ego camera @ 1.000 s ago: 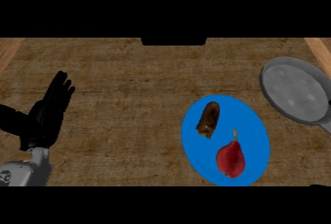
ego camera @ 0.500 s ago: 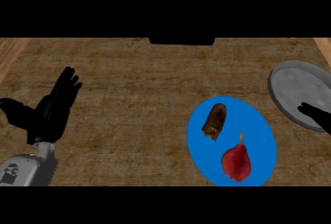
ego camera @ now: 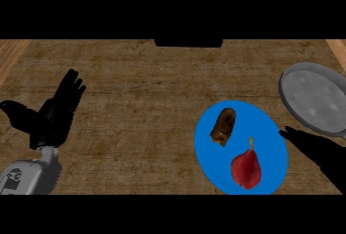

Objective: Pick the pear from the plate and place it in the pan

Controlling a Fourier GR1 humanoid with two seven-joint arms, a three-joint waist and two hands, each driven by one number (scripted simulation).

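A red pear [ego camera: 246, 167] lies on the near part of a blue plate [ego camera: 269, 132], its stem pointing away from me. Beside it on the plate's far part lies a brown oblong food item [ego camera: 224, 125]. The grey pan [ego camera: 316, 101] sits at the right edge of the counter, just beyond the plate. My right hand [ego camera: 316, 150] comes in from the lower right with straight fingers, its tips just right of the plate and apart from the pear. My left hand [ego camera: 51, 118] rests open at the left, fingers up.
The brown wooden counter [ego camera: 135, 82] stretches between my left hand and the plate. A dark object [ego camera: 188, 43] shows at the counter's far edge.
My right hand has come further into view from the lower right, toward the plate's right rim. The view has shifted slightly; the left hand stays open at the left.
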